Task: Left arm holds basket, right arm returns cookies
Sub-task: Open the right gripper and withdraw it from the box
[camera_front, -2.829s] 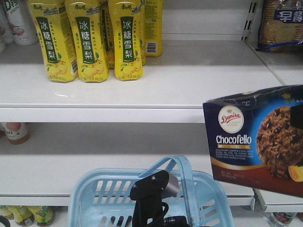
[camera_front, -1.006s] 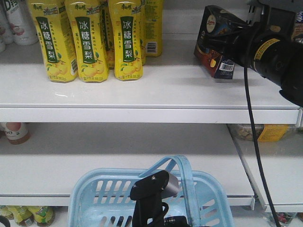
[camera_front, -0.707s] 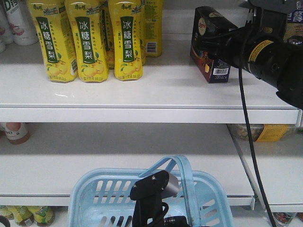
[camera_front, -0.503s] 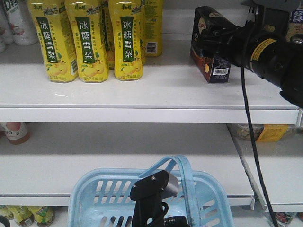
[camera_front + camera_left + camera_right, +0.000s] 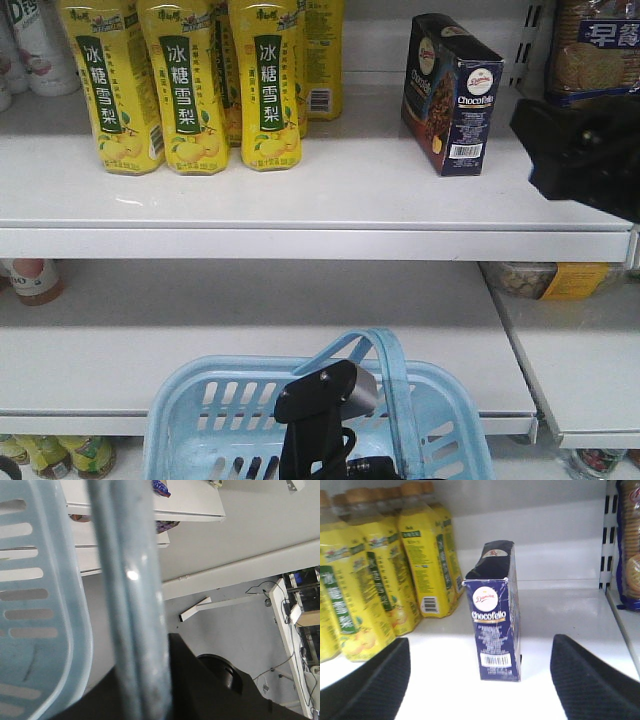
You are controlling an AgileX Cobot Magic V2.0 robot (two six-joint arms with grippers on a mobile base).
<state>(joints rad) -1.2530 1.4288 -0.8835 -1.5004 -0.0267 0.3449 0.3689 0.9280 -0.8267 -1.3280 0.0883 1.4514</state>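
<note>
On the upper shelf [image 5: 330, 200], the cookies [image 5: 452, 95] stand upright on one long narrow side, long axis running back into the shelf, barcode face turned toward us — a dark navy cardboard carton with slightly crushed top corners, well apart from the row of glossy yellow drink bottles [image 5: 190, 85] to its left. Our right gripper [image 5: 480, 680] sits directly in front of the carton and level with its base, its two black, finely textured fingers [image 5: 370, 685] spread wide to either side and touching nothing; the carton lies straight ahead along the gripper's axis, so we judge that a straight pull-back would clear it. A clear pack of round biscuits [image 5: 600, 50] fills the bay to the right, beyond the slotted white upright. Below, our left gripper [image 5: 325, 400] is closed around a loop handle of the basket [image 5: 200, 420] — pale blue moulded plastic with slotted walls — which hangs in front of the lower shelf. The right arm is by far the nearer to the carton. The white surface under it is smooth and lightly reflective.
</note>
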